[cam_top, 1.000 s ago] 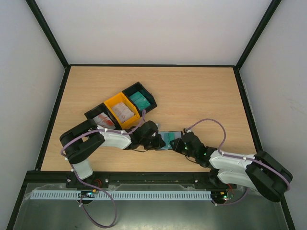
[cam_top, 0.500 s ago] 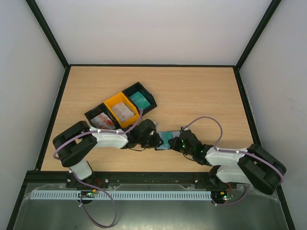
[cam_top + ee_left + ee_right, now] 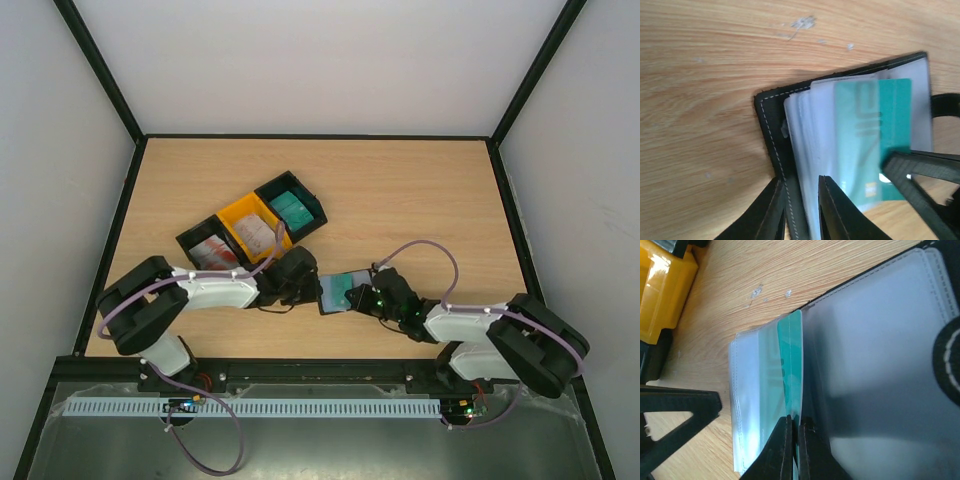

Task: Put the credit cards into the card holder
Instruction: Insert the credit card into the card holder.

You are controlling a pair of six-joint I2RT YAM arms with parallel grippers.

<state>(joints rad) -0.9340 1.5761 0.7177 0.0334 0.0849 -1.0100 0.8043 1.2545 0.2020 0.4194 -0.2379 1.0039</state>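
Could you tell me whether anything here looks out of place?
The teal card sits partway in a clear sleeve of the card holder, its edge exposed; a few white flecks lie on the table beside it. Nothing looks damaged.

Credit card [image 3: 890, 115] lies partly in card holder [image 3: 768, 125].

From above, the holder [image 3: 346, 290] is covered at both ends by the left gripper [image 3: 316, 292] and right gripper [image 3: 363, 297], whose fingertips are lost against it. What lies in the bins [image 3: 234, 212] is too small to read. In the left wrist view the holder runs off the bottom edge. The print on the teal card [image 3: 875, 140] is smeared under a clear sleeve, and a right finger [image 3: 895, 162] covers its lower corner. In the right wrist view only a strip of card shows between sleeves. The holder runs off right and bottom, and the yellow bin [image 3: 660, 285] is cut at the corner.
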